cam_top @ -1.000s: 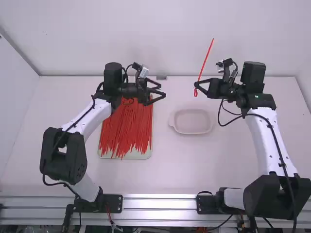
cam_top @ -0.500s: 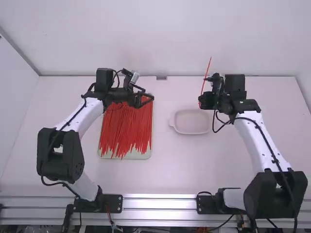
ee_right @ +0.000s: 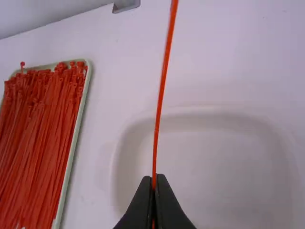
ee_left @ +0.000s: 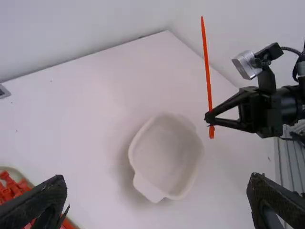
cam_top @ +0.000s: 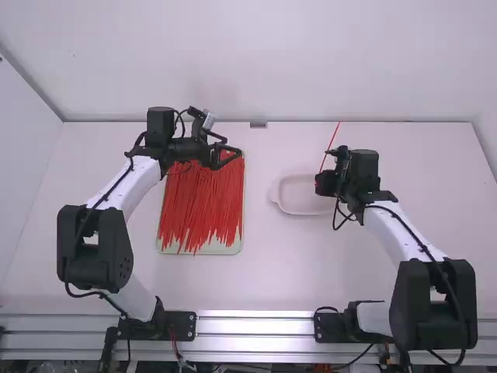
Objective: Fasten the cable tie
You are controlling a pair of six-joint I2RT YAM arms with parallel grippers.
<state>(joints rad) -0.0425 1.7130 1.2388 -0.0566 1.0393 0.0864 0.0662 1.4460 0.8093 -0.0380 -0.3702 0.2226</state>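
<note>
A single red cable tie stands nearly upright in my right gripper, which is shut on its lower end just above the white bowl. The right wrist view has the tie rising from the closed fingertips of the gripper over the bowl. My left gripper hangs open and holds nothing over the far end of the tray of red cable ties. From the left wrist, the open left gripper faces the bowl, the tie and the right gripper.
The pale tray holds dozens of loose red ties and lies left of the bowl; its ties appear in the right wrist view too. A small grey bracket sits at the table's far edge. Bare white table surrounds the tray and bowl.
My right gripper has come down and nearer with the tie, from high behind the bowl to just over it. The left gripper drew back to the left, still open.
</note>
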